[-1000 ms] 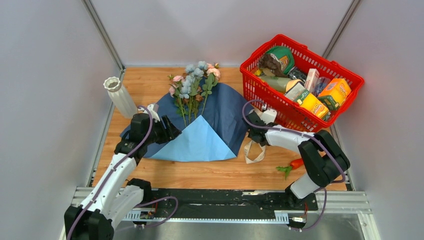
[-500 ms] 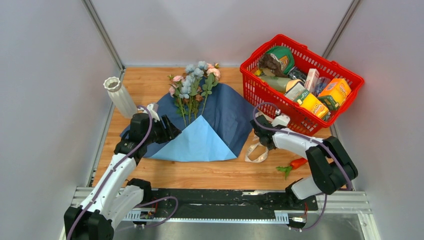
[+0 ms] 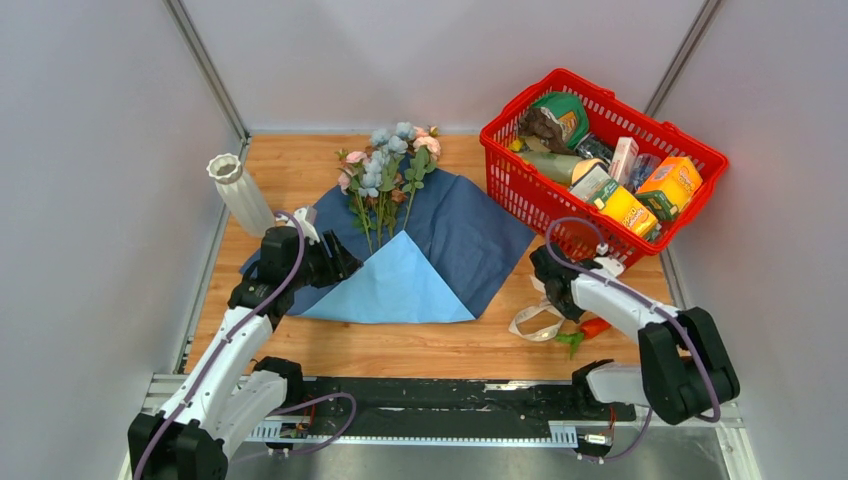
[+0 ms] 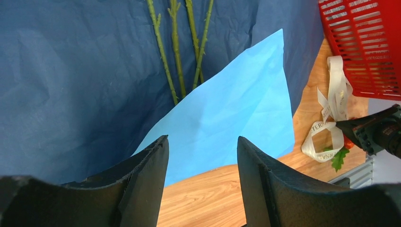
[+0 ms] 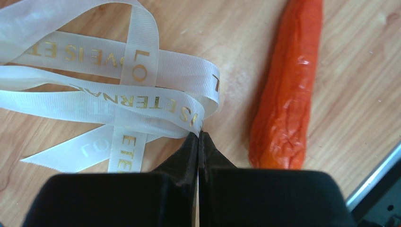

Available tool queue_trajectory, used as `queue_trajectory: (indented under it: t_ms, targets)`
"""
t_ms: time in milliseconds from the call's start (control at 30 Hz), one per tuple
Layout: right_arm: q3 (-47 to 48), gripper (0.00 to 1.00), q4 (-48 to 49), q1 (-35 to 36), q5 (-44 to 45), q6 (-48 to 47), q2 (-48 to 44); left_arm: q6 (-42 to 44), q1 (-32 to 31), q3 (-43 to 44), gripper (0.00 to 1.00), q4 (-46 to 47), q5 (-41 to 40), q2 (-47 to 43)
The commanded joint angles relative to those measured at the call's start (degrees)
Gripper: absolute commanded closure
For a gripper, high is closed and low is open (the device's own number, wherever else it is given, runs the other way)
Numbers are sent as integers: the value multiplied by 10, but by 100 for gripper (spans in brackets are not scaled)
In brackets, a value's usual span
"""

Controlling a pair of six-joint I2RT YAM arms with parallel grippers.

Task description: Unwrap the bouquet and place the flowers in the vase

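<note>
The bouquet lies unwrapped: its blue paper [image 3: 455, 235] is spread flat with a light-blue corner [image 4: 236, 104] folded up. The flowers [image 3: 390, 160] lie on it with their blooms at the far edge, and their green stems [image 4: 176, 52] run down onto the paper. The white ribbed vase [image 3: 238, 190] stands at the left, apart from both arms. My left gripper [image 4: 201, 138] is open and empty at the paper's left side [image 3: 342, 265]. My right gripper [image 5: 198, 135] is shut on the cream ribbon [image 5: 118, 94], which trails over the wood [image 3: 535, 320] right of the paper.
A red basket [image 3: 570, 75] full of groceries fills the far right corner. An orange carrot [image 5: 288, 94] lies just right of my right fingertips, with a green sprig [image 3: 570, 340] beside it. Grey walls close in the left, right and far sides.
My right gripper shut on the ribbon and dragged it right and toward the near edge, away from the paper to beside the carrot. The left arm has not moved.
</note>
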Motion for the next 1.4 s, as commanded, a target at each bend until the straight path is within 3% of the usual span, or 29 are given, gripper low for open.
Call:
queue_trajectory:
  t_ms: [0, 67, 167, 233, 533, 867, 1033, 1200, 1367]
  targets:
    - [-2, 100, -55, -1, 35, 58, -49, 11, -3, 9, 37, -3, -14, -4]
    - [3, 96, -54, 0, 42, 45, -60, 8, -3, 8, 37, 1, -19, -1]
    - [13, 69, -17, 2, 29, -53, -78, 5, -2, 7, 36, 18, -27, 15]
    - [26, 59, -11, 14, 26, -110, -99, 7, -2, 19, 36, 19, -27, 41]
    - [73, 34, 9, 24, -67, -236, -228, 26, -1, 155, 37, 4, -37, 239]
    - [92, 39, 146, 36, -302, -374, -308, 24, -1, 211, 37, 30, -42, 387]
    - [92, 40, 179, 38, -364, -394, -329, 13, -3, 200, 39, 47, -19, 420]
    - [99, 39, 194, 39, -416, -403, -336, -3, -4, 169, 45, 63, 68, 387]
    - [106, 39, 206, 39, -459, -425, -318, -27, -20, 108, 46, 59, 115, 252]
